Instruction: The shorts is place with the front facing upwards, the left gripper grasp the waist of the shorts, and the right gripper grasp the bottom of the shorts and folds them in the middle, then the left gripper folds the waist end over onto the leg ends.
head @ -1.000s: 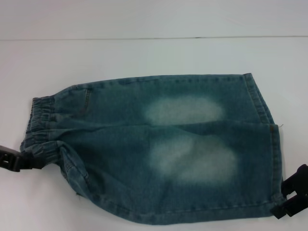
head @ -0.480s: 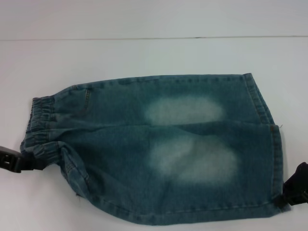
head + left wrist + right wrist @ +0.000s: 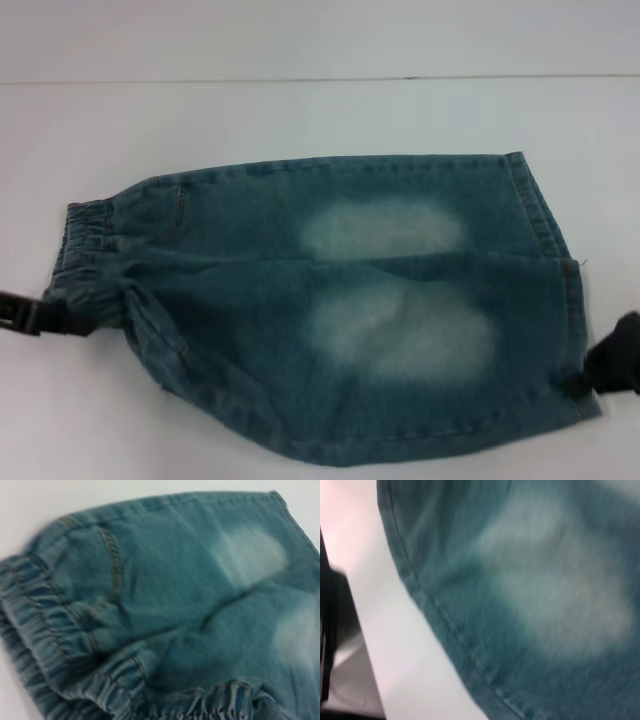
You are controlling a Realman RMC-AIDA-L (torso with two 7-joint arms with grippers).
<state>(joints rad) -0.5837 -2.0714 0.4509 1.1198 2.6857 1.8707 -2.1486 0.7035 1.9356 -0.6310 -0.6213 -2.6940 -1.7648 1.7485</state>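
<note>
The shorts lie flat on the white tabletop, their two pale faded patches facing up. The waist of the shorts, the puckered elastic band, sits at nine o'clock; the bottom of the shorts, with its straight stitched hems, is at three o'clock. The left gripper is at about eight o'clock, at the near corner of the waistband, its jaws closed on that corner. The right gripper is at about four o'clock, touching the near hem corner; its jaws are closed on it. The left wrist view shows the gathered band and seams close up.
</note>
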